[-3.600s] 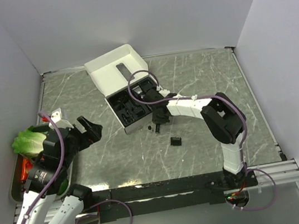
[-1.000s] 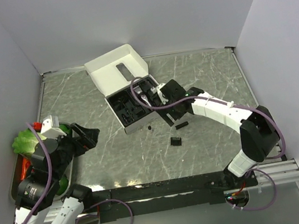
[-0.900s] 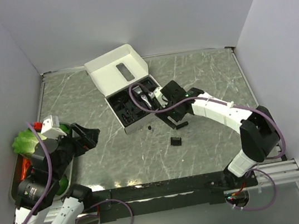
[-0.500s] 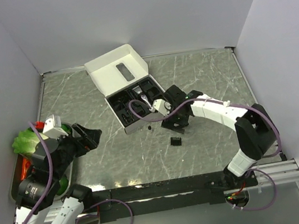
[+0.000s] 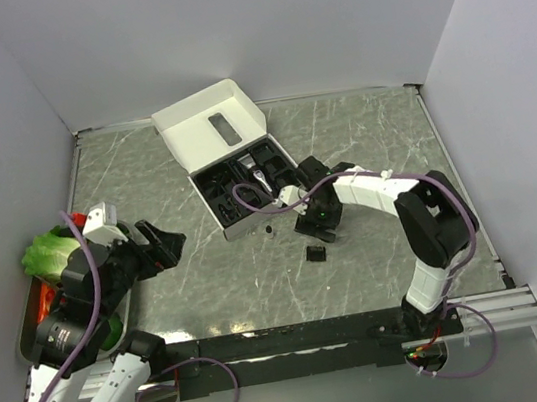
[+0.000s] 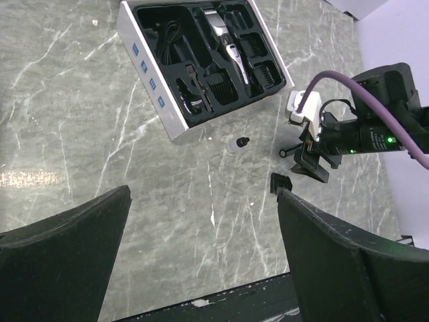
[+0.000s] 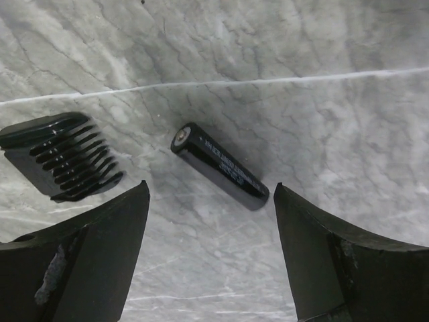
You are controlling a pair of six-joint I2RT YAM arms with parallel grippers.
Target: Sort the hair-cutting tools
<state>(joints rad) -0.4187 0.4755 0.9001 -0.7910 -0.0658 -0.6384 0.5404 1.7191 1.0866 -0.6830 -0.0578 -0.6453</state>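
**Right hand straddling the little black cylinder**

The right hand (image 7: 210, 201) is spread wide, one finger on each side of a small black cylinder (image 7: 220, 168) that lies flat on the counter (image 7: 322, 100). It isn't touching it. In the wrist view the cylinder runs diagonally, with the capped end up-left. A comb attachment (image 7: 64, 157) sits just beside it, teeth pointing right and slightly up. The clipper (image 6: 224, 37) lies in the box (image 6: 144, 74), roughly parallel to the blue-marked wall. The left hand (image 6: 203, 201) is wide open too and holds nothing.
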